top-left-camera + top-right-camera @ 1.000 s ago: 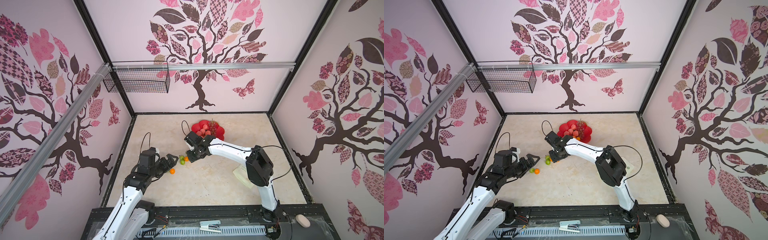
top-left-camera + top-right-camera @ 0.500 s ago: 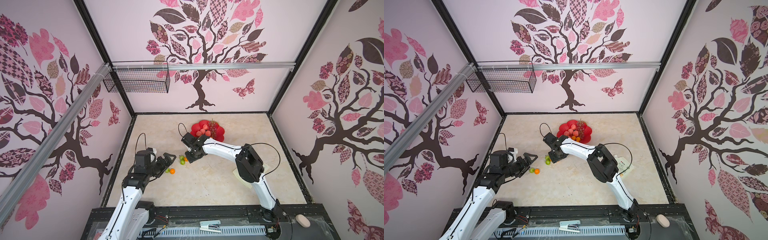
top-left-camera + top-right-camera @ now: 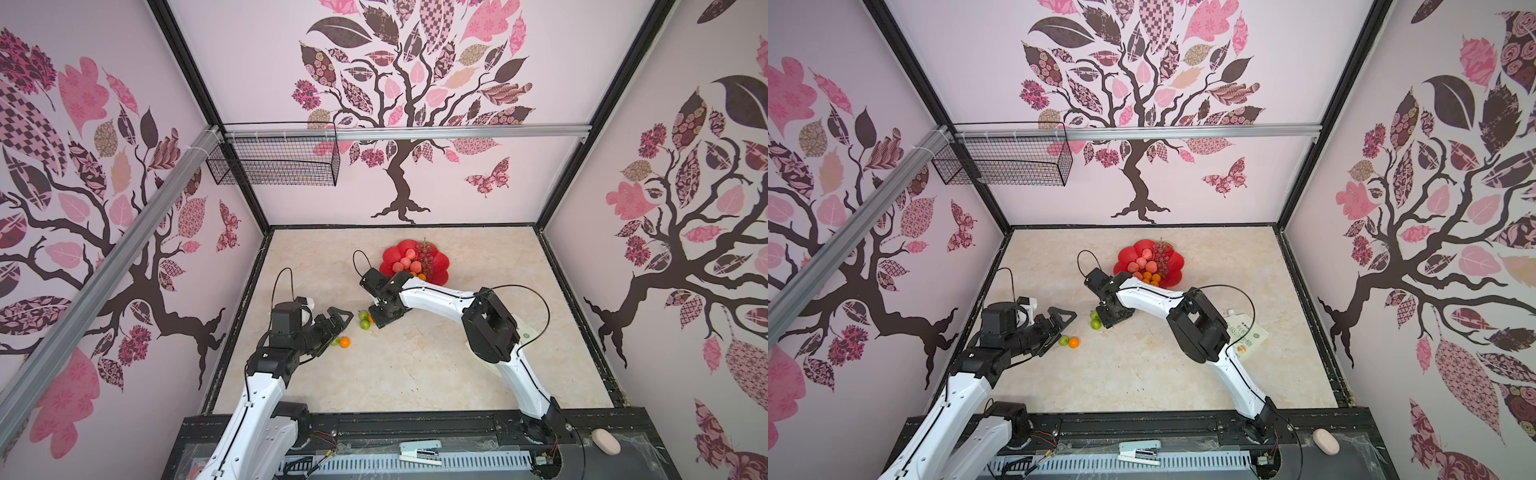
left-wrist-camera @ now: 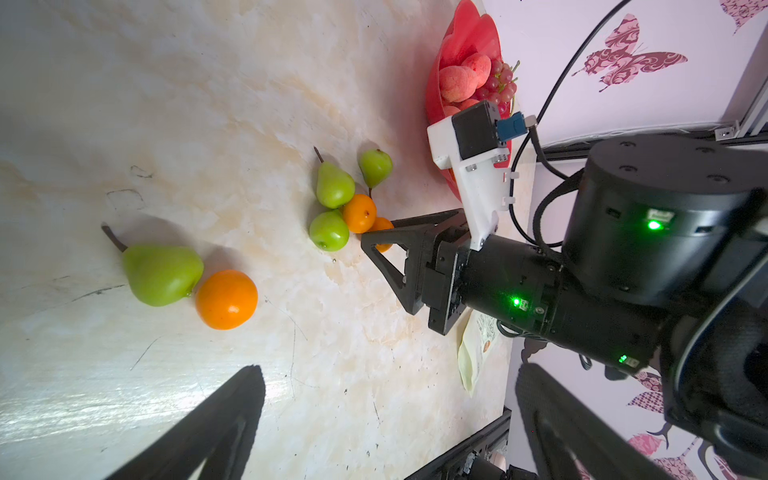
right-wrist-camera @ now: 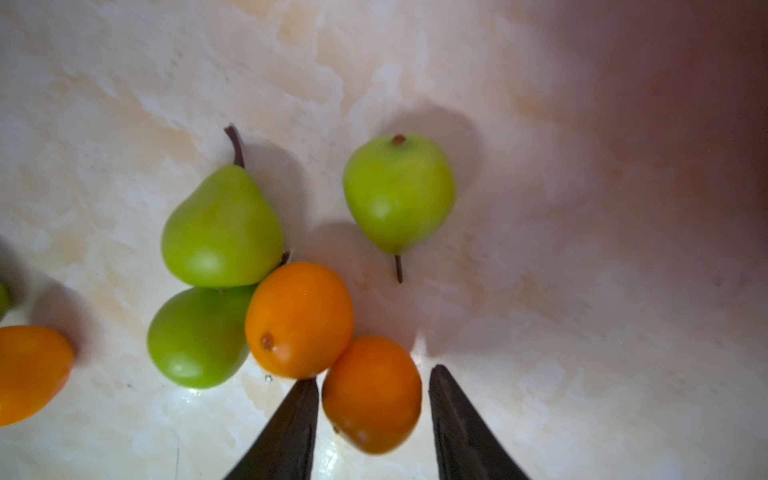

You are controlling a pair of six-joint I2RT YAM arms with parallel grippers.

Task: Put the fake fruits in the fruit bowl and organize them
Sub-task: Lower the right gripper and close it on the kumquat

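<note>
The red fruit bowl (image 3: 441, 258) (image 3: 1177, 261) (image 4: 459, 29) sits at the back middle and holds peaches (image 3: 405, 262), a grape bunch (image 3: 427, 257) and oranges (image 3: 1148, 276). On the table lie three green pears (image 5: 220, 228) (image 5: 399, 191) (image 5: 195, 336) and two oranges (image 5: 299, 320) (image 5: 372, 395). My right gripper (image 3: 376, 322) (image 5: 372, 375) is open, its fingers straddling the nearer orange with a gap on each side. Further left lie a pear (image 4: 162, 274) (image 3: 335, 341) and an orange (image 4: 226, 299) (image 3: 344, 342). My left gripper (image 3: 343, 324) (image 4: 388, 370) hovers by them, open and empty.
A cream pouch (image 3: 1246, 336) lies on the table under the right arm's elbow. A black wire basket (image 3: 274, 162) hangs on the back left rail. A stapler (image 3: 419, 451) and a pale oval object (image 3: 604, 440) rest on the front ledge.
The right arm's elbow has swung left while its gripper stayed at the fruit cluster. The left gripper has drawn back slightly to the left.
</note>
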